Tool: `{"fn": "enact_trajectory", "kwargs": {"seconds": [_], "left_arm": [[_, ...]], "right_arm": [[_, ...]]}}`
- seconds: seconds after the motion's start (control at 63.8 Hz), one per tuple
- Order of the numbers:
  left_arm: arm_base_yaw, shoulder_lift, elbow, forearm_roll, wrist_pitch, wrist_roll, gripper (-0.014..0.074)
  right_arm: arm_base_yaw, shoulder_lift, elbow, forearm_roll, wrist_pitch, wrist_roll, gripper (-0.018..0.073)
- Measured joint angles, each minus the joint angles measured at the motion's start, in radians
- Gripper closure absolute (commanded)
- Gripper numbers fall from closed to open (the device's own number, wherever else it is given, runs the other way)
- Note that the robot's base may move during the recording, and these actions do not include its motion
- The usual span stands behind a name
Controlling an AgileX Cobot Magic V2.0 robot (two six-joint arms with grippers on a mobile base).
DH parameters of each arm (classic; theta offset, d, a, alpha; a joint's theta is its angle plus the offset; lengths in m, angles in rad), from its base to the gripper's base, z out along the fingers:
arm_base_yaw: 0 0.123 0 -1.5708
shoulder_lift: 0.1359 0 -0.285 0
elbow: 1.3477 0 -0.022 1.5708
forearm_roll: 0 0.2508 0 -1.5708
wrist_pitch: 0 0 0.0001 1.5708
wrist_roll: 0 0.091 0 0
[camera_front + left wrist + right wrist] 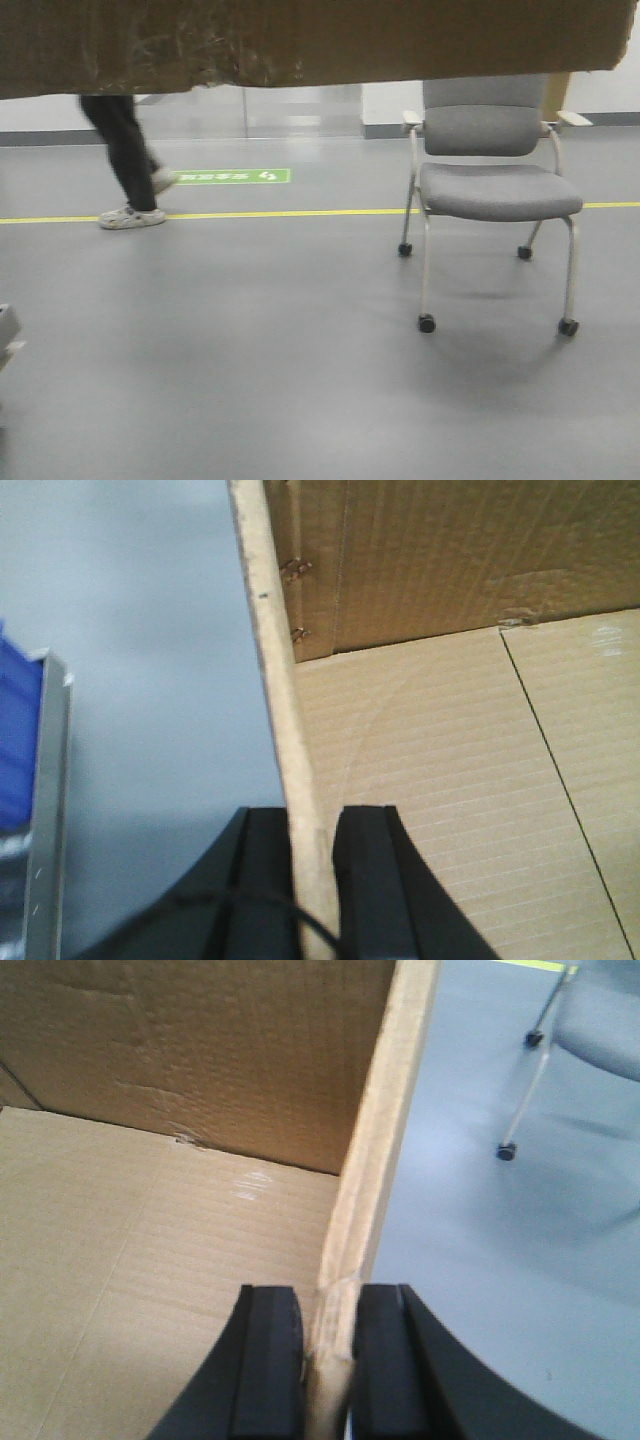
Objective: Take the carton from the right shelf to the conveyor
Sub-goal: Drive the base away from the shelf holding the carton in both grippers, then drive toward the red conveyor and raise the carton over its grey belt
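One carton hanging above the floor, left fingers clamped on one side wall, right fingers clamped on the opposite wall (two pinches in all), beyond it one grey chair on four castors, one walker's legs, one yellow line.

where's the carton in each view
Exterior front: carton spans the top edge, above the chair.
Left wrist: carton fills the right; left claw pinches its wall.
Right wrist: carton fills the left; right claw pinches its wall.
Shared landmark: chair, top right in right wrist; absent from left wrist.
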Motion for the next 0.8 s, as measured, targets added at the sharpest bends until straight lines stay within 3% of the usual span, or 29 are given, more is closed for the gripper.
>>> {"fn": "enact_trajectory", "kwargs": {"seconds": [0.799], "left_arm": [[0.0, 0.0, 0.0, 0.0, -0.002, 0.0, 0.0614]], "right_arm": [[0.0, 0.0, 0.0, 0.0, -0.002, 0.0, 0.0627]]}}
